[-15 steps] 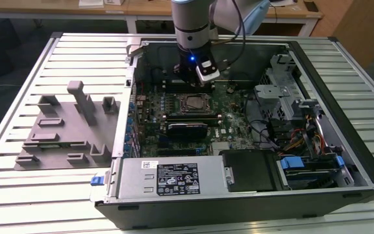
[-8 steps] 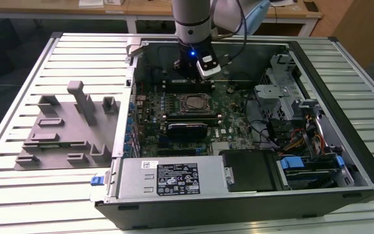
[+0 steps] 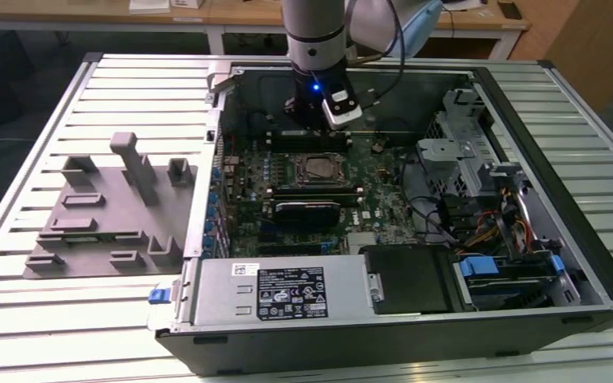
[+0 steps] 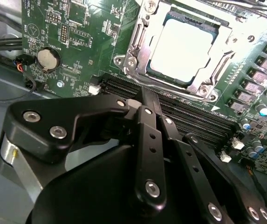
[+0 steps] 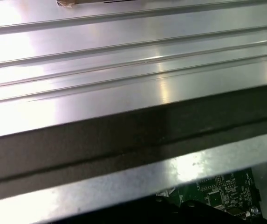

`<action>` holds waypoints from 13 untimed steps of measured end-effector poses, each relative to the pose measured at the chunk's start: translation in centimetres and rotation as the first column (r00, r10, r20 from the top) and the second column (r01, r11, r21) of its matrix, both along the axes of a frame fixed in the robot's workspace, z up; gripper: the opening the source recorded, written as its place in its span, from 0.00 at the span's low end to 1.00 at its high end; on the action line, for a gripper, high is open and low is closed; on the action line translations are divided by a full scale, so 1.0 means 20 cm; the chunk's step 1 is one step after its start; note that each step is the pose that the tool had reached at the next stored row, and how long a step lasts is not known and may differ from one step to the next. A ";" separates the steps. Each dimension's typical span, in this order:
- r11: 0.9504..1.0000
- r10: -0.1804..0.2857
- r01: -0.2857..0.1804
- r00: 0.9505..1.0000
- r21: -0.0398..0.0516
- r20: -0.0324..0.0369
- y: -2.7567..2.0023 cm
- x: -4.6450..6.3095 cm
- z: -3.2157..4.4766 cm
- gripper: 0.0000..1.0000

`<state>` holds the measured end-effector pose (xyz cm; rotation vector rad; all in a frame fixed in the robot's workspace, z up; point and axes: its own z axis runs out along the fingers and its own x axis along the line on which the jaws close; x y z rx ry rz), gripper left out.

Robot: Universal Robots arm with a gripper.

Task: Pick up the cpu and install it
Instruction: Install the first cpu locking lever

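Shiny silver-white square cpu [image 4: 185,50] seated inside metal-framed socket [image 4: 134,46] on green motherboard [image 3: 386,203] of open black computer case [image 3: 520,112], on ribbed aluminium tabletop [image 3: 29,315]. Black claw [image 4: 147,105] above memory slots just beside socket, fingers together, holding nothing

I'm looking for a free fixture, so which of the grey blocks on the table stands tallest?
The narrow upright post at the far end of the grey fixture plate. It rises well above the short, squat blocks around it.
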<state>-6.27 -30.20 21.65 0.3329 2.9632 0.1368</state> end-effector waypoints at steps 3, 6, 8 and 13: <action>1.000 0.000 0.000 1.000 -0.004 0.000 -0.013 0.00 0.000 0.11; 1.000 0.000 0.000 1.000 -0.007 0.000 -0.033 0.00 0.000 0.11; 1.000 0.000 0.000 1.000 -0.009 0.000 -0.050 0.00 0.000 0.11; 1.000 0.000 0.000 1.000 -0.011 0.000 -0.097 0.00 0.000 0.11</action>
